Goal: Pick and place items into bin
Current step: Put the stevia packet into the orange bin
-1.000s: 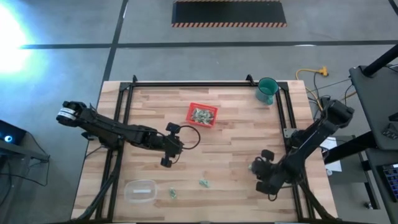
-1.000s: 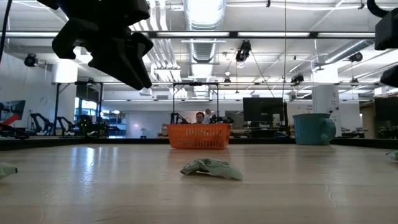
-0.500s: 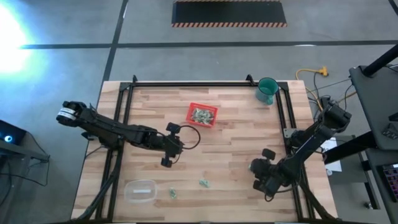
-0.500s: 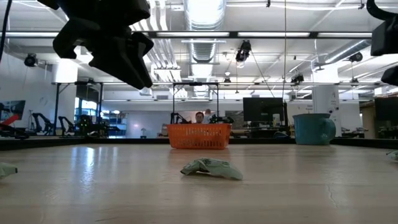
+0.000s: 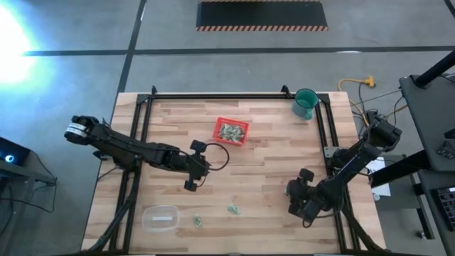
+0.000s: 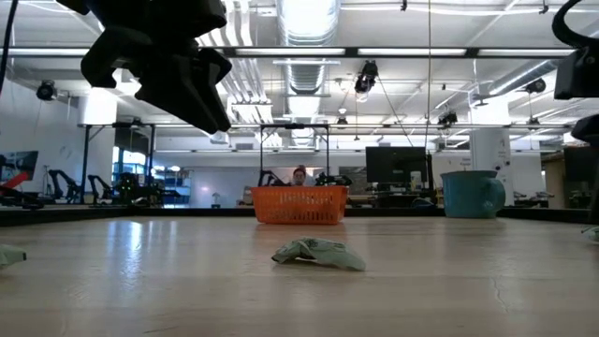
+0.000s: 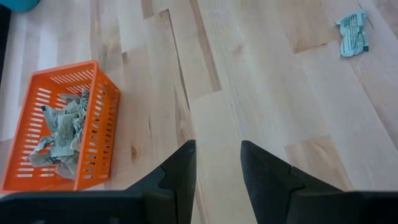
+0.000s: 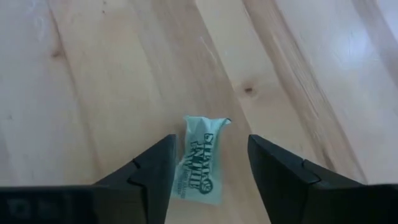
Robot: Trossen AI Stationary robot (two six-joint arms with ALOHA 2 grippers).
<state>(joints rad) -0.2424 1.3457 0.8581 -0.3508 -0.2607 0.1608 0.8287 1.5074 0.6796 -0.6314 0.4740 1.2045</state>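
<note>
My right gripper [image 8: 208, 168] hangs spread around a wrapper [image 8: 200, 158] on the table [image 8: 93, 74]. My left gripper [image 7: 217, 168], fingers slightly parted, holds nothing beside the bin [image 7: 93, 118].

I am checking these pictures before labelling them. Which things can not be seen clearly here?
- Wrapper under the right gripper: hidden by that gripper in the high view; its print is partly unreadable.
- Count of wrappers in the red tray: too small in the high view, piled in the left wrist view.
- Clear container: contents too small to tell.
</note>
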